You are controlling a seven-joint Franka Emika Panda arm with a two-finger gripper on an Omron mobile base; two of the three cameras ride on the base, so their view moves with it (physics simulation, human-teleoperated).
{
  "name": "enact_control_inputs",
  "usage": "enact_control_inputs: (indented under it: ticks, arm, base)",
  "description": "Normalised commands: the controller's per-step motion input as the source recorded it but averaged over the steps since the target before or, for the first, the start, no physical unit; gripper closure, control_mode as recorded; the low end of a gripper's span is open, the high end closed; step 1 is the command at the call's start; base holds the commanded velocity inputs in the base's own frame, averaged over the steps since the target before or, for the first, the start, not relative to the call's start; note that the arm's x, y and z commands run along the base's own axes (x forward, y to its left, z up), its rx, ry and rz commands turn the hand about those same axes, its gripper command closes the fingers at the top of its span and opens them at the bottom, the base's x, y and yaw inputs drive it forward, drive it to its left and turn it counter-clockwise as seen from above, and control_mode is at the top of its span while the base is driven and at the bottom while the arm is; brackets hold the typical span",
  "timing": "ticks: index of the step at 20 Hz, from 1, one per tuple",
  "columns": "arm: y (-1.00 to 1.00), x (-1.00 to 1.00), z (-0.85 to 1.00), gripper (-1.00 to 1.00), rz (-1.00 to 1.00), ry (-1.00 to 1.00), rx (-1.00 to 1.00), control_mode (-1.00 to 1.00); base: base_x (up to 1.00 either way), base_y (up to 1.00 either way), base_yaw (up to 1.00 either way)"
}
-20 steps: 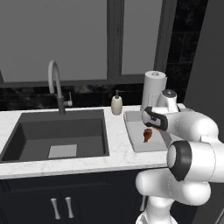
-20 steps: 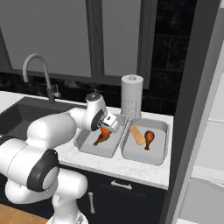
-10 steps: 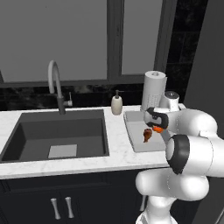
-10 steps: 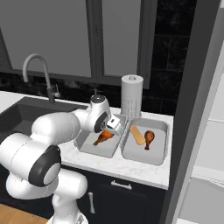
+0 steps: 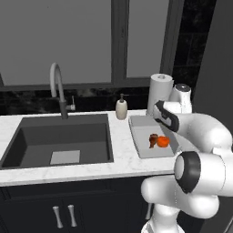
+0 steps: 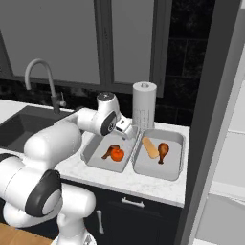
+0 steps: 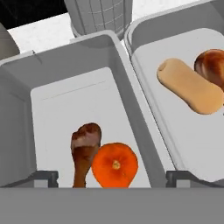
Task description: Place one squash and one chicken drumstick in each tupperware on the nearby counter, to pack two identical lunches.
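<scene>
Two pale grey tupperware tubs sit side by side on the white counter (image 6: 158,189). The left tupperware (image 7: 65,65) (image 6: 91,149) (image 5: 139,136) holds a brown chicken drumstick (image 7: 85,148) (image 6: 108,151) (image 5: 153,140) touching an orange-red round squash (image 7: 114,165) (image 6: 117,154) (image 5: 163,142). The right tupperware (image 7: 148,57) (image 6: 174,165) holds a tan elongated squash (image 7: 190,87) (image 6: 150,147) and a second drumstick (image 7: 212,63) (image 6: 163,151). My gripper (image 7: 111,179) (image 6: 125,130) hovers over the left tub, open and holding nothing. Its fingertips (image 7: 43,177) stand wide apart on either side of the orange squash below.
A paper towel roll (image 6: 144,105) (image 5: 160,93) stands just behind the tubs. A soap dispenser (image 5: 121,108), a curved faucet (image 5: 57,88) and the dark sunken sink (image 5: 59,141) lie to the left. A dark wall panel (image 6: 210,119) rises on the right.
The jaws have opened and let go of the orange squash, which now rests in the left tub against the drumstick. The hand has lifted slightly above it.
</scene>
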Motion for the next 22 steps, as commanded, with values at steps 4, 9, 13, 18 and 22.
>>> enact_control_inputs:
  ticks: [4, 9, 13, 18, 22]
  arm:
    - [0.11, -1.00, 1.00, -1.00, 0.00, -0.29, -0.03, -1.00]
    - [0.16, -1.00, 1.00, -1.00, 0.00, -0.57, -0.12, -1.00]
    - [0.41, -0.98, 1.00, -1.00, 0.00, -0.56, -0.18, -1.00]
    - [0.55, -0.83, 1.00, -1.00, 0.01, -0.53, -0.19, -1.00]
    - [0.11, -0.59, 0.83, -1.00, 0.09, -0.65, -0.08, -1.00]
  base:
    - [0.00, 0.00, 0.00]
    - [0.00, 0.00, 0.00]
    - [0.00, 0.00, 0.00]
    - [0.00, 0.00, 0.00]
    - [0.00, 0.00, 0.00]
